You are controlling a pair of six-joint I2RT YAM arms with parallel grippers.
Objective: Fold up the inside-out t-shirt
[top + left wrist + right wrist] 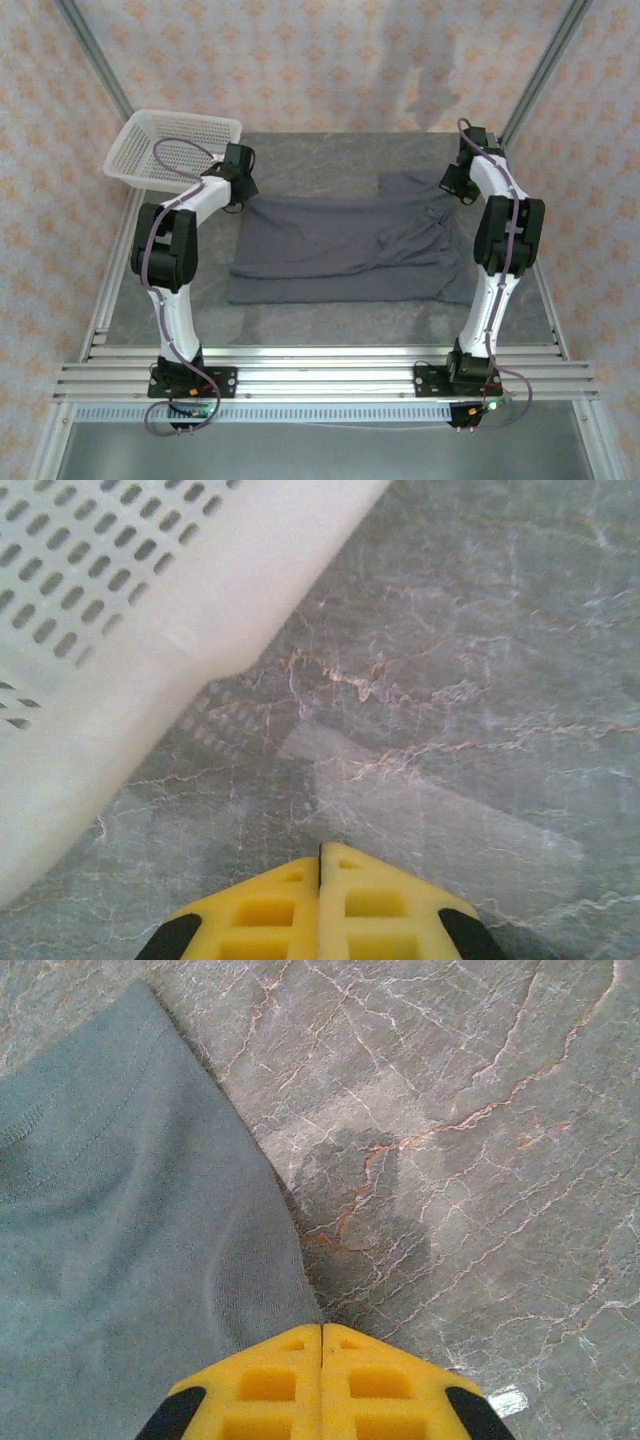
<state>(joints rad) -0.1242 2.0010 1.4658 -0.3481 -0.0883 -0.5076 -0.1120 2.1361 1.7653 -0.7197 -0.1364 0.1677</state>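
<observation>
The inside-out t-shirt point(340, 250) lies on the grey marble table with its far edge lifted, dark slate-grey and wrinkled towards its right side. My left gripper point(237, 200) hangs over the shirt's far-left corner. In the left wrist view its yellow fingers point(321, 848) are shut over bare table with the shirt's edge pinched between them. My right gripper point(456, 186) is at the shirt's far-right part. In the right wrist view it is shut point(321, 1328), and the shirt's edge point(120, 1210) runs under the left finger. No cloth shows between the pads.
A white perforated basket point(130, 150) stands at the table's far-left corner, close to the left gripper, and its wall point(120, 630) takes up the upper left of the left wrist view. Bare marble table point(330, 160) lies beyond the shirt. Aluminium frame rails point(330, 365) run along the near edge.
</observation>
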